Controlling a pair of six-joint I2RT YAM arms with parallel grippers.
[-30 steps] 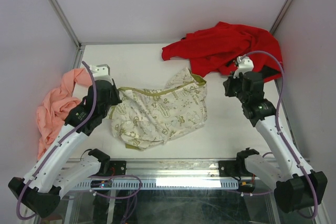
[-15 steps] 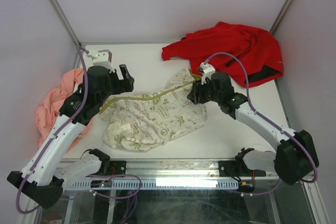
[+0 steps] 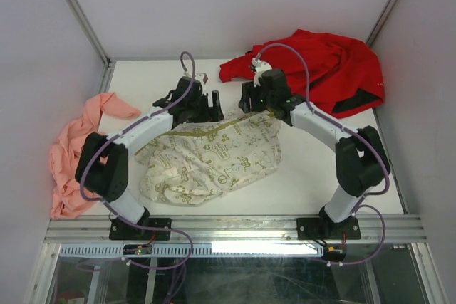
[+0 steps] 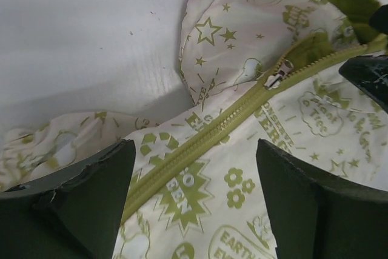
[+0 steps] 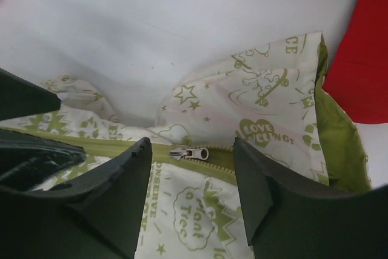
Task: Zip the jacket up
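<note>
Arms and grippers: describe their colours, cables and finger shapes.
The left arm and right arm have white shells with black joints and a looping purple cable each. The left gripper and right gripper carry dark, matte, wedge-shaped fingers.

The left arm [image 3: 135,137] and the right arm [image 3: 320,122] both stretch far out and bend inward, bringing their wrists close together over the far middle of the counter [image 3: 306,169]. The left claw [image 3: 201,103] tilts downward toward the right, its fingers [image 4: 91,198] spread wide. The right claw [image 3: 251,97] sits just beside it, angled down toward the left, its fingers [image 5: 115,192] also parted.
</note>
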